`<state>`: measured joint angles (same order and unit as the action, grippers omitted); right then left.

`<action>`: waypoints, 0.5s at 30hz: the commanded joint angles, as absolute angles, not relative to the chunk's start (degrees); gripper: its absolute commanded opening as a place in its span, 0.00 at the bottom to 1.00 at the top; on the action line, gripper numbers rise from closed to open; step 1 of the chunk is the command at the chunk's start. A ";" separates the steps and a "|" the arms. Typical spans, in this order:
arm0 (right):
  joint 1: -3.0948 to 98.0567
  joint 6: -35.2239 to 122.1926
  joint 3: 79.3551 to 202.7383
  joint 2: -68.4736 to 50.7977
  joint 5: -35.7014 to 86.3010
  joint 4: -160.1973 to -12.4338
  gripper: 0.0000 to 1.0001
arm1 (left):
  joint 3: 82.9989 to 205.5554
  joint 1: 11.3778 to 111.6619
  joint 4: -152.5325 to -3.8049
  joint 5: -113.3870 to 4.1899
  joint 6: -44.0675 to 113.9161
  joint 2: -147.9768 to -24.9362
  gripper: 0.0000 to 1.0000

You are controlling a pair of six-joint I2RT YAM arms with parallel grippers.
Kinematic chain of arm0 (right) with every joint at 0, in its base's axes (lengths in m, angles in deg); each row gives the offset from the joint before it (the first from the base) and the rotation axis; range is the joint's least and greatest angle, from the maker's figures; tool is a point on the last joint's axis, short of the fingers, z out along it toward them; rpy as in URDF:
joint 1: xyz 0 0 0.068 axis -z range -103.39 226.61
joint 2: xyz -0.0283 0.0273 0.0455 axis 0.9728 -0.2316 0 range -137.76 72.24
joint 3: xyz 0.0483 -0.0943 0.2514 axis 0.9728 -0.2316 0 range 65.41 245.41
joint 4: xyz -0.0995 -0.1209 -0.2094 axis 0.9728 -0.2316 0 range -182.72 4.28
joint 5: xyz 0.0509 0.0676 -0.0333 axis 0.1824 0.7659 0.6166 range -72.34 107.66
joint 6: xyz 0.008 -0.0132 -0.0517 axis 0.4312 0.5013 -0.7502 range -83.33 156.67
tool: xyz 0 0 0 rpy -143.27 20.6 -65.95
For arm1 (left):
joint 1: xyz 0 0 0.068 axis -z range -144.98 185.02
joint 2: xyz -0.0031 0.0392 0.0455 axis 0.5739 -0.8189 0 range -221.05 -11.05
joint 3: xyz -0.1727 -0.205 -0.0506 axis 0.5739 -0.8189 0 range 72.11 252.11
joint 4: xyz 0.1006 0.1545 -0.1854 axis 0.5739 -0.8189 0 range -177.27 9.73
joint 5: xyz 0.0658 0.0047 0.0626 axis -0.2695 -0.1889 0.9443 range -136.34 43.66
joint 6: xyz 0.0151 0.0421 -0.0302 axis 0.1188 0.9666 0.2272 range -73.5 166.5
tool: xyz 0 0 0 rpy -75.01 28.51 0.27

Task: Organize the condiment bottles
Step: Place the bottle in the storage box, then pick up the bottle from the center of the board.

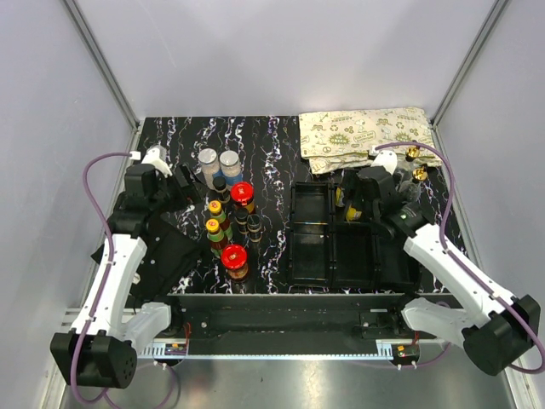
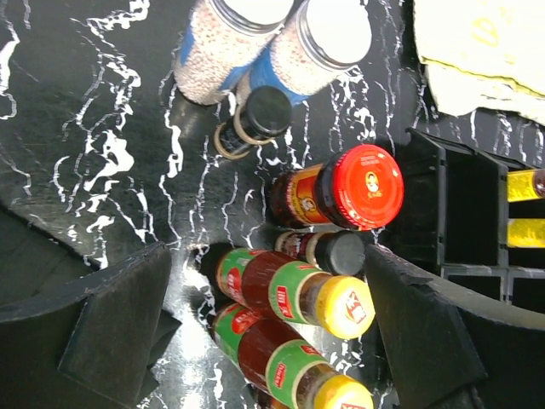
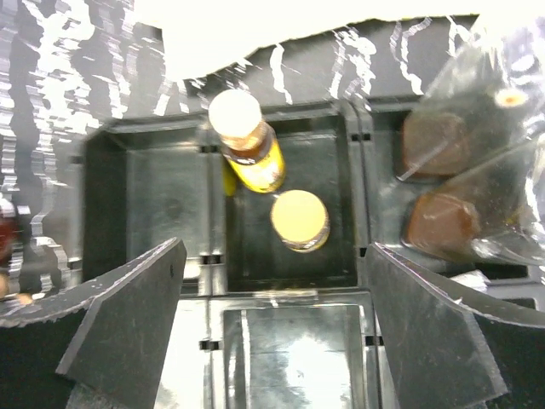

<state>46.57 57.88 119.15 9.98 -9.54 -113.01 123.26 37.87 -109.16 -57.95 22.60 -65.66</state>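
Near end of the left cluster: a red-lidded jar (image 1: 234, 258) stands upright on the black marbled bench (image 1: 281, 141), closest to the arm bases.
Tray: a black compartment tray (image 1: 311, 256) sits on the bench to the right of the cluster, apart from it.
Mid cluster: two yellow-capped sauces (image 1: 214, 226) stand one behind the other on the left side. The black-capped bottles (image 1: 247, 223) are just beside them on the right.
Left claw (image 2: 266, 273): released, with fingers spread wide above the cluster and gripping nothing. Its wrist view looks down on yellow caps and a black cap.
Right claw (image 3: 272, 256): released, with fingers spread wide over the far part of the tray and gripping nothing.
Tray, far compartment: two yellow-lidded bottles (image 3: 300, 220) share one compartment, caps up, one behind the other.
Far cluster: a second red-lidded jar (image 1: 242, 194) has a lone black-capped bottle (image 1: 220, 182) just behind it to the left. Two grey-lidded shakers (image 1: 219, 160) stand side by side at the far end.
Far right: gold-spouted glass bottles (image 1: 413, 153) stand by the tray's far right corner. Whether they are inside the tray cannot be told.
Far edge: a patterned cloth (image 1: 366, 135) lies just beyond them.
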 commanded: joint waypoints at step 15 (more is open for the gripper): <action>46.90 55.21 119.38 17.66 3.42 -112.79 0.96 | 129.94 60.06 -113.14 -37.03 20.49 -69.76 0.69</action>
<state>46.65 56.75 119.72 15.95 -0.43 -113.05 126.87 57.35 -111.23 -47.46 20.51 -68.09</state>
